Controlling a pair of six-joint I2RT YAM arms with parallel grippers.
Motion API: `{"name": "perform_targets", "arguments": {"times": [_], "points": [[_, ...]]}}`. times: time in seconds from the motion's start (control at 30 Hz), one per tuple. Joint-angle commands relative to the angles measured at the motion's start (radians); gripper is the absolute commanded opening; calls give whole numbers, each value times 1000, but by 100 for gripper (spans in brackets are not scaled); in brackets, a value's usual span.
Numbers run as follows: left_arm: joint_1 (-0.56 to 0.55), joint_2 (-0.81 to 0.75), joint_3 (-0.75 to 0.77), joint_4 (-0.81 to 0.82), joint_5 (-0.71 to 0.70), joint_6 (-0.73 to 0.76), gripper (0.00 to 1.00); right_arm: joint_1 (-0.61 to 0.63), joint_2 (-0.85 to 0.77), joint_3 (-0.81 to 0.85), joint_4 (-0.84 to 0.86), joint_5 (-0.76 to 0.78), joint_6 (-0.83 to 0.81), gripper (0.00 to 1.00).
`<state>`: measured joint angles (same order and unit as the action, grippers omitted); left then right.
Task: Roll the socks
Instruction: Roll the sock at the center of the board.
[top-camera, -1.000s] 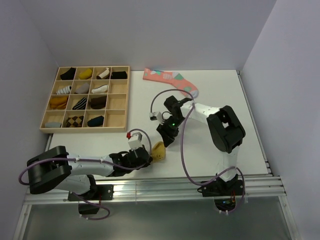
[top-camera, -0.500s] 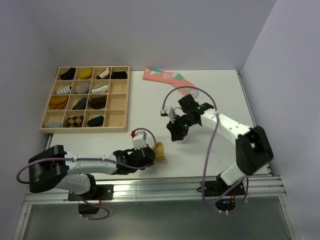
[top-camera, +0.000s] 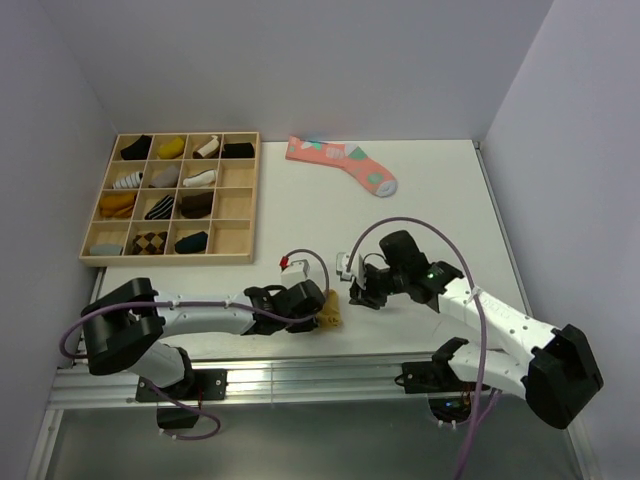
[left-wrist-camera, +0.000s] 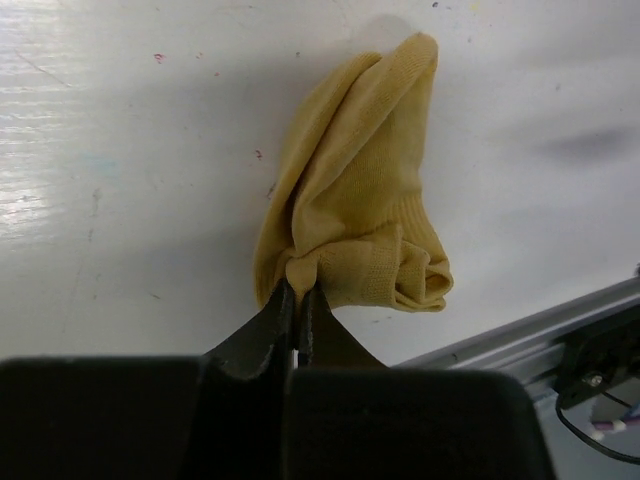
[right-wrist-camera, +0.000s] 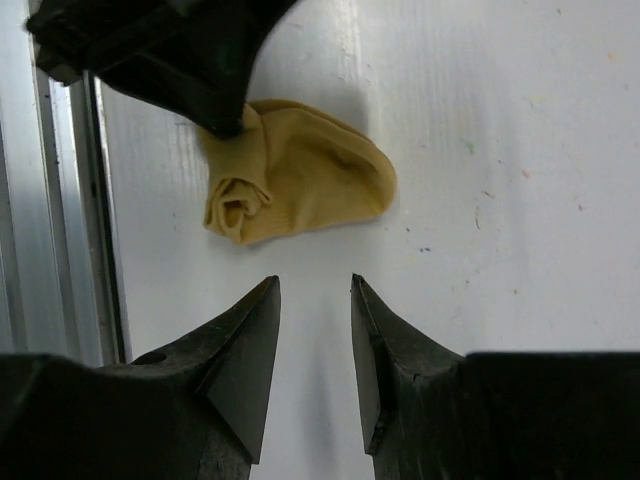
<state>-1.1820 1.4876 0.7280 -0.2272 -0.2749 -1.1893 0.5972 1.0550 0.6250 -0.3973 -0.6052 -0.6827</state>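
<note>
The mustard-tan ankle sock lies bunched near the table's front edge, its cuff end partly rolled. It also shows in the left wrist view and the right wrist view. My left gripper is shut on a pinch of the sock's cuff edge. My right gripper is open and empty, just right of the sock and apart from it, jaws pointing at it. The black crew sock with white cuff stripes is not in view.
A wooden tray of rolled socks in compartments stands at the back left. The long pink sock with teal patches lies at the back middle. The aluminium rail runs along the table's front edge, close to the mustard sock.
My right arm has swung from mid-table down toward the front edge, ending beside the mustard sock. My left gripper has slid right with the sock in it.
</note>
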Motion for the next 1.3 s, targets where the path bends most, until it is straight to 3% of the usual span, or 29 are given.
{"name": "perform_targets", "arguments": {"times": [0.0, 0.33, 0.8, 1.13, 1.27], "points": [[33, -1, 39, -20, 103, 17, 0, 73, -50, -40, 110, 13, -40, 41], [74, 31, 53, 14, 195, 11, 0, 277, -79, -145, 235, 143, -46, 42], [110, 48, 27, 83, 266, 10, 0, 576, 25, -192, 305, 433, -115, 39], [124, 43, 21, 94, 293, 28, 0, 642, 137, -206, 393, 628, -144, 35], [130, 46, 13, 97, 299, 28, 0, 654, 106, -217, 422, 665, -152, 40]]}}
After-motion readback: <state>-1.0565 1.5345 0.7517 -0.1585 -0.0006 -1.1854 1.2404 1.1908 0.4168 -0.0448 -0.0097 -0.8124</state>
